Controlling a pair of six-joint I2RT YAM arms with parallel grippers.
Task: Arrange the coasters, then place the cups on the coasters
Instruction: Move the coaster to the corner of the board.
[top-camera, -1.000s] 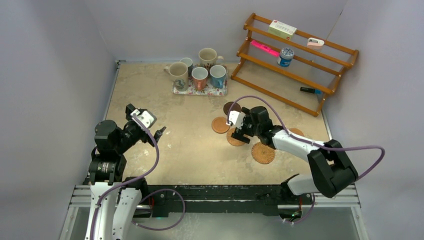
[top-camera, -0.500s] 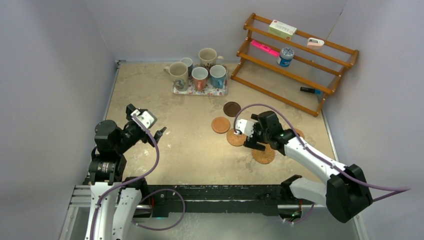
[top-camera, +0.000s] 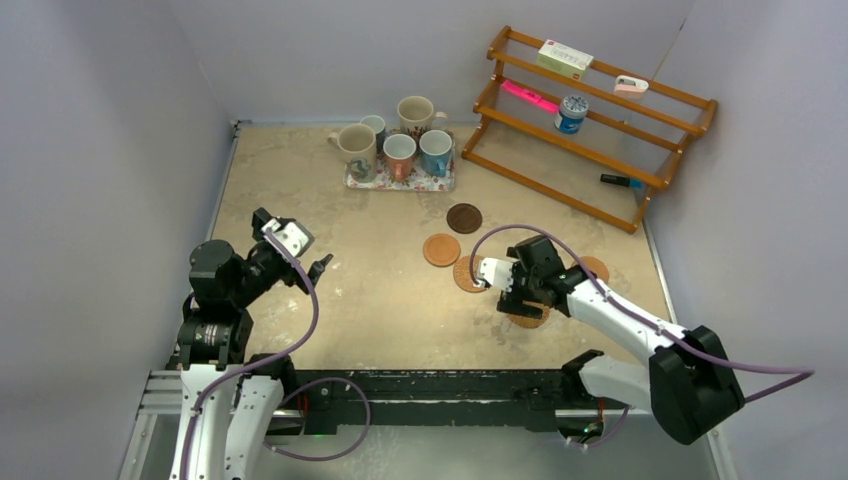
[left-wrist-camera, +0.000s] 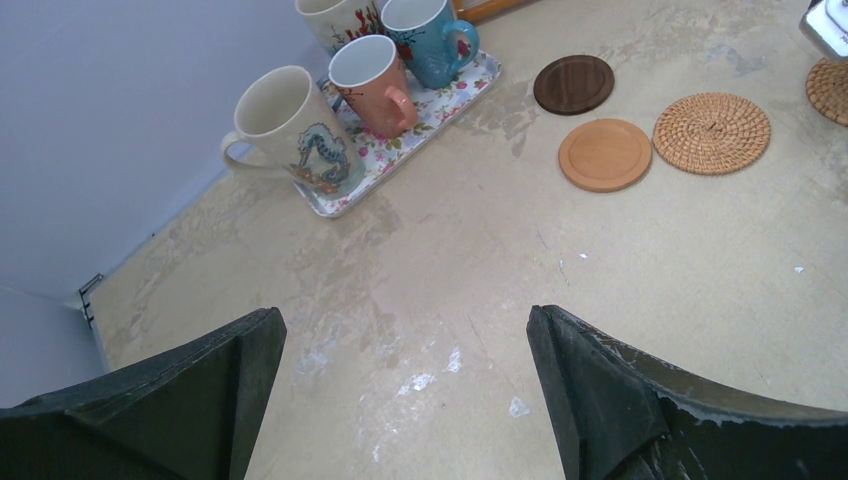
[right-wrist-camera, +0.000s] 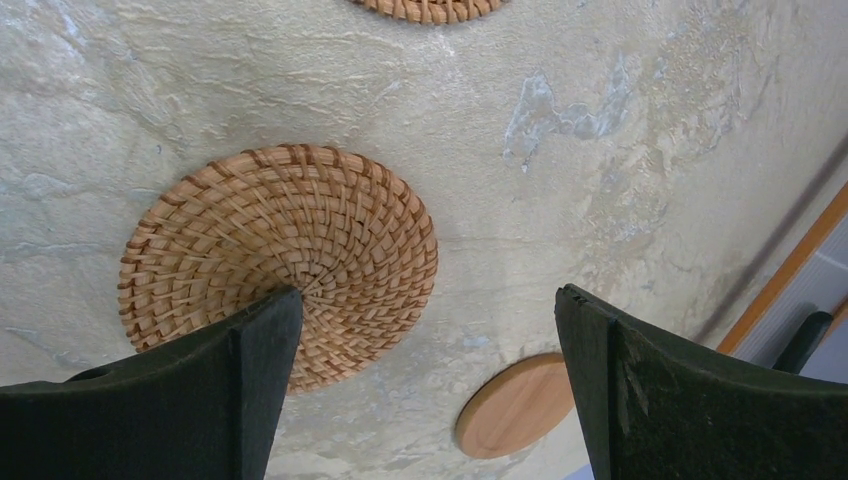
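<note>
Arranging the coasters is the step in hand, I judge, since no cup sits on a coaster yet. The counter carries the floral tray at its far side, and all five cups stand crowded together at that tray.

The coasters lie flat on the bare counter, nearer the robot than the tray and off toward the right arm's side. The dark brown coaster is closest to the tray and the smooth tan coaster is just past it. A woven one beyond that is partly hidden by the right arm. The woven coaster lies farthest from the tray, and another tan disc sits out to the right. They make a loose scatter, not a row.

The right hand hangs low over that farthest woven coaster, spread wide and holding nothing. One finger covers the disc's middle and the other stands over bare counter past its rim. I cannot tell whether the finger touches the weave. The left hand is spread and empty too, well apart from the tray on its near-left side.

The next move likely calls for a careful descent. The disc is thin and flat, so the fingers must catch its rim or press and slide it into line.
</note>
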